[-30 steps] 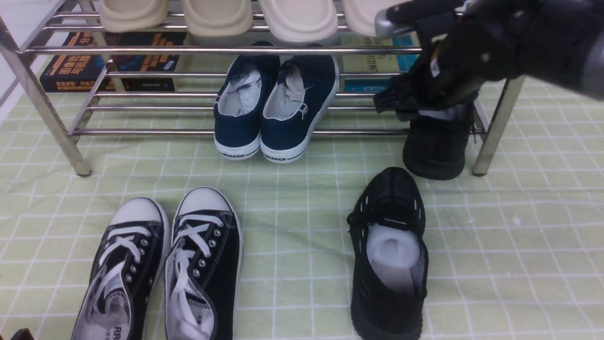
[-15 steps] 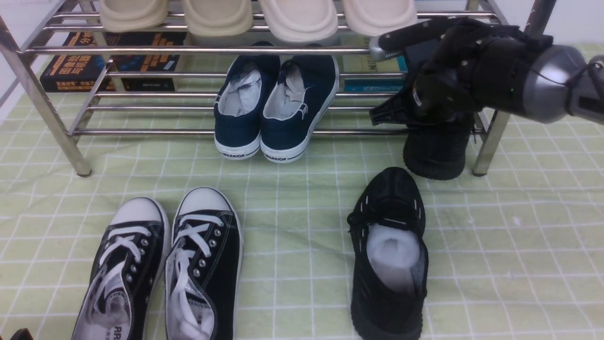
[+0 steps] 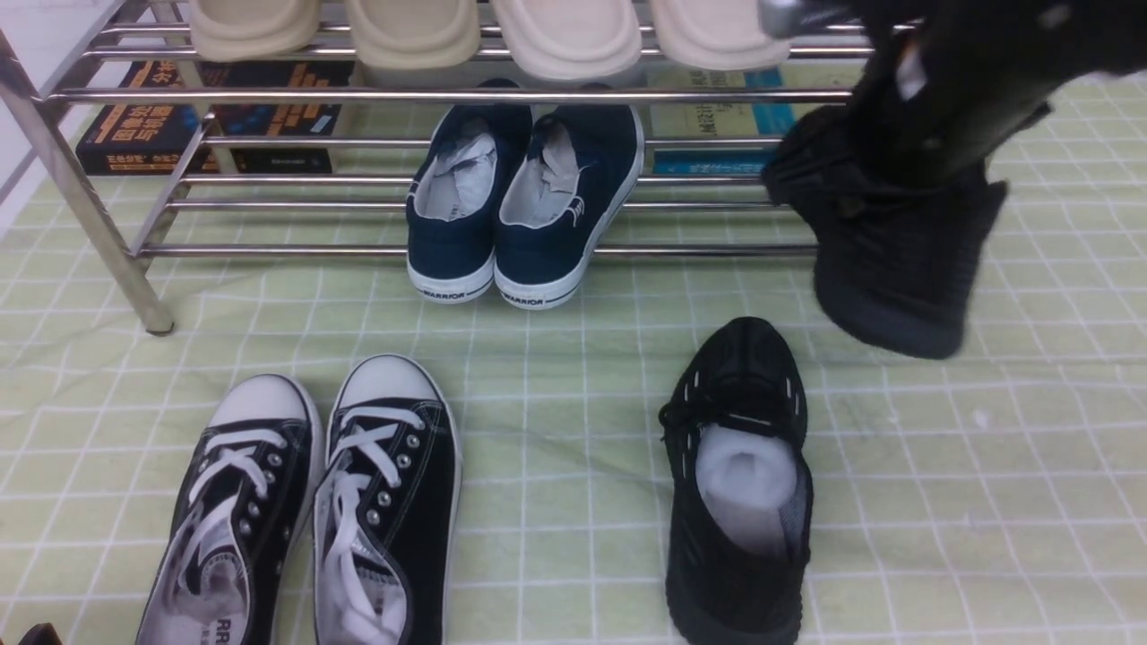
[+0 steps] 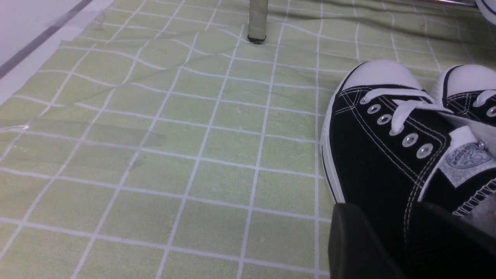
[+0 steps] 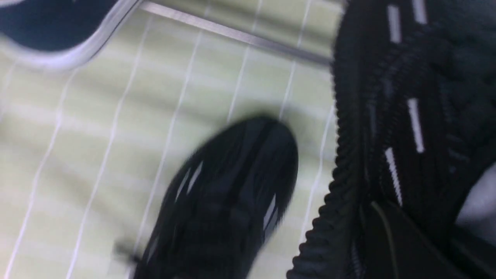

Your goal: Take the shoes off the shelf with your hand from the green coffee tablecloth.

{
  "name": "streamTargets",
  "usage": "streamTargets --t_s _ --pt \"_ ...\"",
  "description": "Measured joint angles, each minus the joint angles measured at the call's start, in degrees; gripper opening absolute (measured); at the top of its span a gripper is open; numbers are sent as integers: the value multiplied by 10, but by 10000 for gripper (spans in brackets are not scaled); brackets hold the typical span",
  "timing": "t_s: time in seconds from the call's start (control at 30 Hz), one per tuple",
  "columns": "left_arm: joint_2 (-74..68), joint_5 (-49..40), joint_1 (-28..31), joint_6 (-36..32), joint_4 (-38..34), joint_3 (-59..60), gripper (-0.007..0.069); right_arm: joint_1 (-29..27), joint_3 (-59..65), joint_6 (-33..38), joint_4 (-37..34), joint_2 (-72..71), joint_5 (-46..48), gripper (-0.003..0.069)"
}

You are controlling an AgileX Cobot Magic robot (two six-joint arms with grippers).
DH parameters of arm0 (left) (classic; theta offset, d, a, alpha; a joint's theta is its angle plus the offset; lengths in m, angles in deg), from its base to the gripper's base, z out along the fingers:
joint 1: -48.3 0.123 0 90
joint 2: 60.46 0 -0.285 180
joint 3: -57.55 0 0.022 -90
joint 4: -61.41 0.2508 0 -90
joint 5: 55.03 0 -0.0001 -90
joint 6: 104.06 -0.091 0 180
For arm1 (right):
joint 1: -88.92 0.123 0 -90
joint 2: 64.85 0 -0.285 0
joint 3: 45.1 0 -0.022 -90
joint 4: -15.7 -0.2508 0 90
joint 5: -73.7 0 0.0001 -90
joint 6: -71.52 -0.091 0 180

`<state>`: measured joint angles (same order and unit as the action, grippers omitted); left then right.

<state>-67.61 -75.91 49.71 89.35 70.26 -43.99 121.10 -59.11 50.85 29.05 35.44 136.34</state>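
My right hand (image 3: 936, 112), black with jointed fingers, is shut on one black knit shoe (image 3: 896, 260) and holds it in the air, heel down, just in front of the right end of the steel shelf (image 3: 269, 94). The hand hides the shoe's opening. The right wrist view, blurred, has this shoe (image 5: 410, 116) close up. The other black shoe (image 3: 739, 484) lies on the green checked tablecloth (image 3: 573, 358), white paper inside, and shows below in the right wrist view (image 5: 232, 193). My left gripper (image 4: 403, 248) stands open low over the cloth beside the canvas shoes.
A navy white-soled pair (image 3: 524, 206) sits on the shelf's lower tier, beige slippers (image 3: 493, 31) on the upper one, books (image 3: 161, 125) behind. A black canvas pair with white toe caps (image 3: 314, 511) lies front left. The shelf's left leg (image 3: 134, 278) stands on the cloth.
The right hand has closed on the black knit shoe and lifted it off the lower tier, up and to the right, towards the camera. The left arm has not moved.
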Motion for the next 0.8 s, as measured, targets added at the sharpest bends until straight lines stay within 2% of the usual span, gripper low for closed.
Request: streamTargets --t_s 0.13,0.27,0.43,0.5,0.67,0.8 --pt "0 0 0 0 0 0 239 8 0 7 -15 -45 78 1" --pt "0 0 0 0 0 0 242 10 12 7 -20 -80 98 3" --pt "0 -1 0 0 0 0 242 10 93 7 -38 -142 89 5" --pt "0 -1 0 0 0 0 242 10 175 7 -46 -168 87 6" --pt "0 -1 0 0 0 0 242 10 290 3 -55 -177 29 6" --pt "0 -1 0 0 0 0 242 10 344 3 -55 -169 -68 6"
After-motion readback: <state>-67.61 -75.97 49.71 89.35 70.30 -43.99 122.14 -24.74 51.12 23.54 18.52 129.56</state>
